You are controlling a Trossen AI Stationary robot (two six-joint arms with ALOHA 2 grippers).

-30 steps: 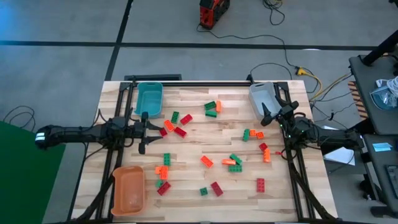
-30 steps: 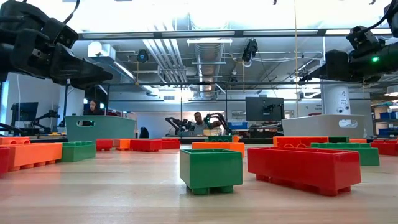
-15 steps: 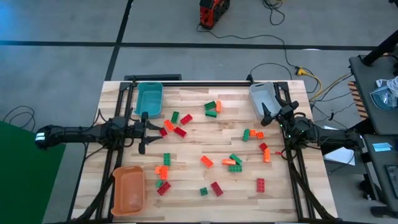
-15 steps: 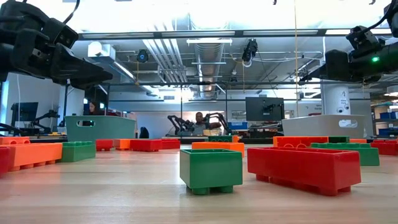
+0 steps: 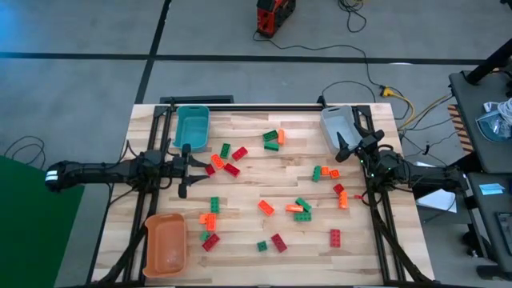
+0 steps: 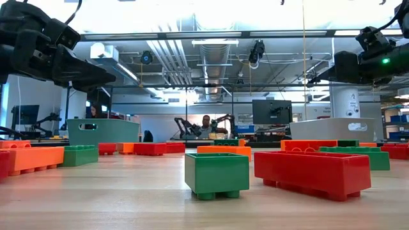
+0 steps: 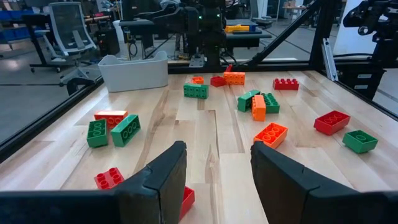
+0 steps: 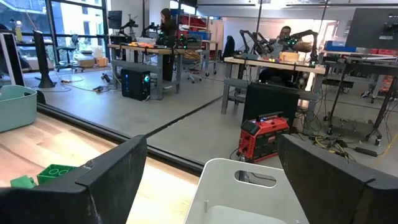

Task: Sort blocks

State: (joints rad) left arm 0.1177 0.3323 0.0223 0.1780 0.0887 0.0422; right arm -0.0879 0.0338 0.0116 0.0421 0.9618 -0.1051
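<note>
Beside the grey bin (image 5: 337, 126), the right gripper (image 5: 346, 145) hangs open.

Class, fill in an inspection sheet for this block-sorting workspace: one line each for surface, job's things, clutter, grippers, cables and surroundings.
Surface: wooden slat table, flat and dry.
Job's things: red, orange and green blocks scattered loose across the table; none seen in the teal bin, orange bin or grey bin.
Clutter: nothing seen on the table.
Grippers: left gripper open, at the left edge near red blocks; right gripper open, hanging by the grey bin; both empty.
Cables: loose cables on the floor beyond the table's right corner.
Surroundings: red device on the floor; a person at a far bench.
</note>
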